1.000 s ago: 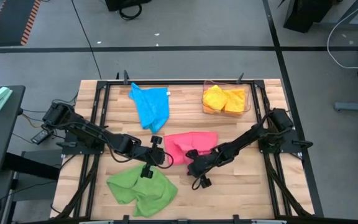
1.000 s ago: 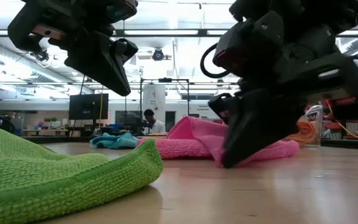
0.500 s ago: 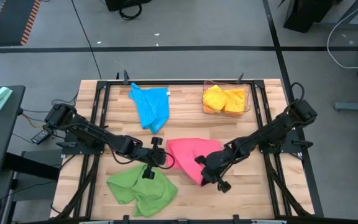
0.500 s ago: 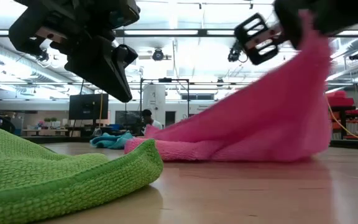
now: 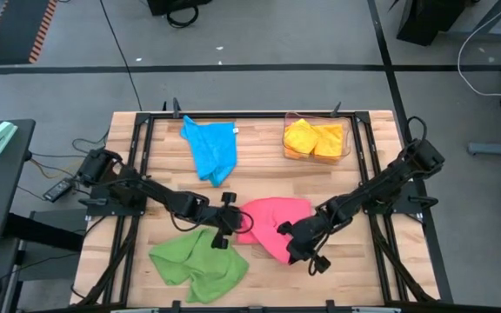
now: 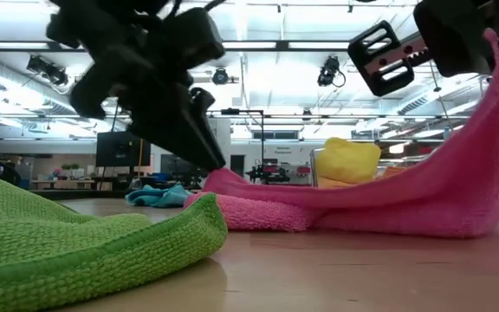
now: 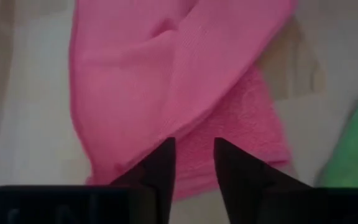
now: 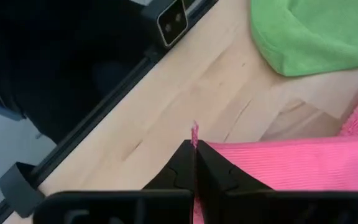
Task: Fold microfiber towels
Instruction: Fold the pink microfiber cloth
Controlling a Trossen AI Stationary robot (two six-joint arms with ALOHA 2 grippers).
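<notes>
Right gripper [image 5: 296,246]: clamped on the pink towel [image 5: 272,224] at its near right corner, now lifted and carried right since a moment ago.
Left gripper [image 5: 233,223]: moved in to the towel's left edge, fingers parted narrowly (no grip visible).
Meaning: likely spreading flat before a fold.
Pink towel: mid-table, partly lifted.
Hidden: left fingertip contact unclear; green towel [image 5: 197,263] cut off in low view.

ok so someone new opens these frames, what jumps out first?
The pink towel at the table's middle: the right claw is shut on one edge and holds it up off the wood, while the left claw sits open at the opposite edge. Next, the crumpled green towel at the near-left, and the yellow cloths in the clear bin far right.
</notes>
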